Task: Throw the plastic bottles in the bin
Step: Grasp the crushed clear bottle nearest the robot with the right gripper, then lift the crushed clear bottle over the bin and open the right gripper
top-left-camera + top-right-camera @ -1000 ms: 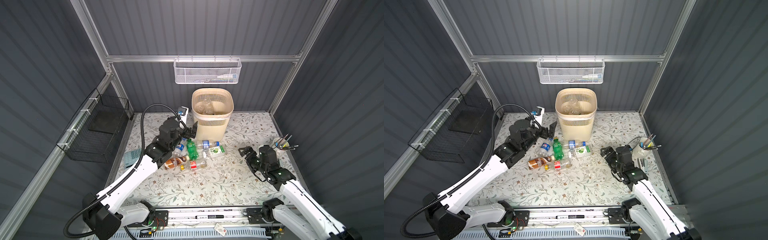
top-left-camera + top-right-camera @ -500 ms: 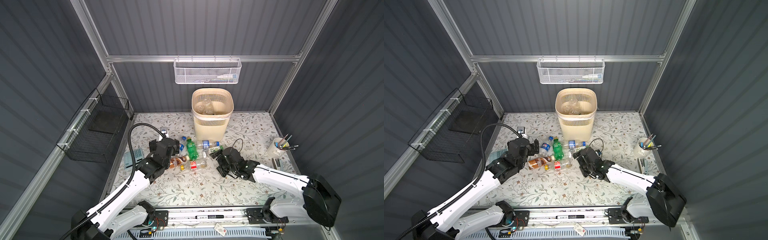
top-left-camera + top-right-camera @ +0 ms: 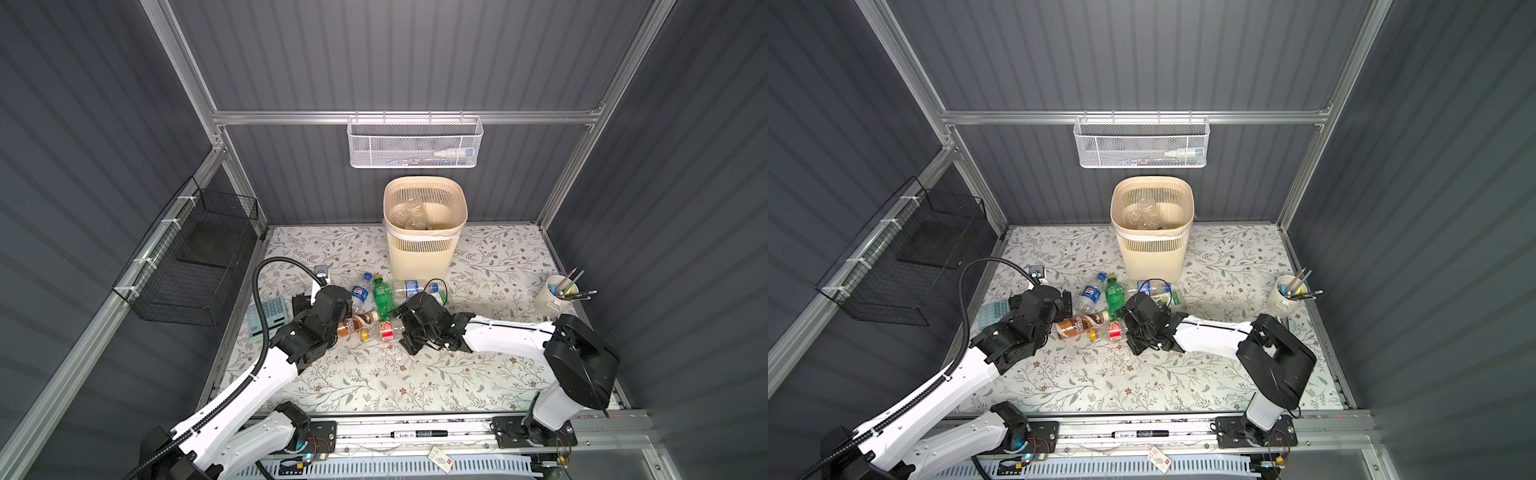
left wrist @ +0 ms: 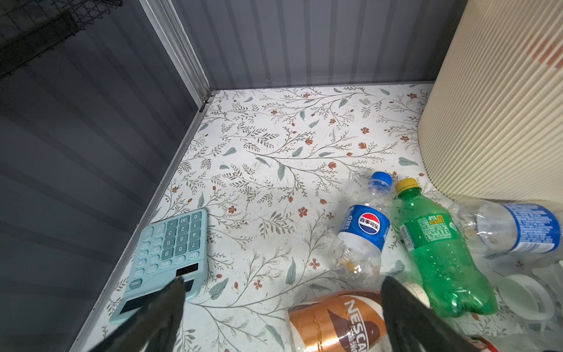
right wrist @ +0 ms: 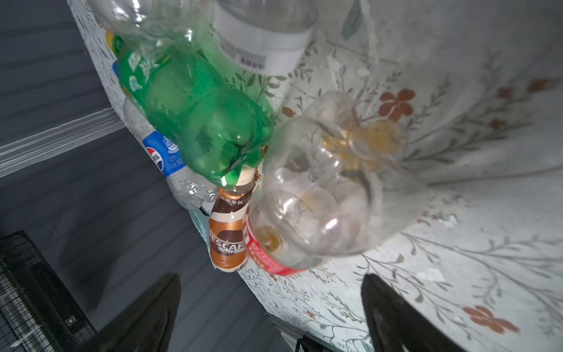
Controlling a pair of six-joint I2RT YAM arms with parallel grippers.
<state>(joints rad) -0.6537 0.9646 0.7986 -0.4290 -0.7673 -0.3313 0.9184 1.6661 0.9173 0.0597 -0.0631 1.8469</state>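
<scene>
- The bin (image 3: 419,253) stood at the back of the table (image 3: 374,382), close to the rear wall. Several clear bottles (image 3: 411,212) already lay inside it.
- The rest lay on their sides in a tight huddle just in front of the bin: a Pepsi bottle (image 4: 362,231), a green bottle (image 4: 438,253), a brown-sleeved bottle (image 4: 335,323), a red-label bottle (image 5: 313,195) and a water bottle (image 4: 518,225) nearest the bin's foot.
- The left gripper (image 4: 283,283) sat well above the table with its fingers spread wide, holding nothing. The brown-sleeved bottle lay on the table, well below the fingers, unclamped.
- The right gripper (image 5: 271,280) was also spread wide and empty. The clear base of the red-label bottle sat just ahead of its tips. That bottle pressed against the green one and the brown-sleeved one.
- Handling, my guess:
  - All looked empty or nearly so, hence very light.
  - The walls looked thin and springy, so they would dent under a hard pinch.
  - The smooth round bodies would likely roll or squirt out sideways.
- Where to hold, my guess:
  - Across the labelled waist, with the jaws square to the bottle's long axis.
  - Not on the tapering neck or the lobed base.
  - The sleeved one probably offers the best friction.
- The bottles were packed close, so closing on one may well nudge its neighbours.
- A calculator (image 4: 170,250) lay beside the left arm, clear of the bottles.
</scene>
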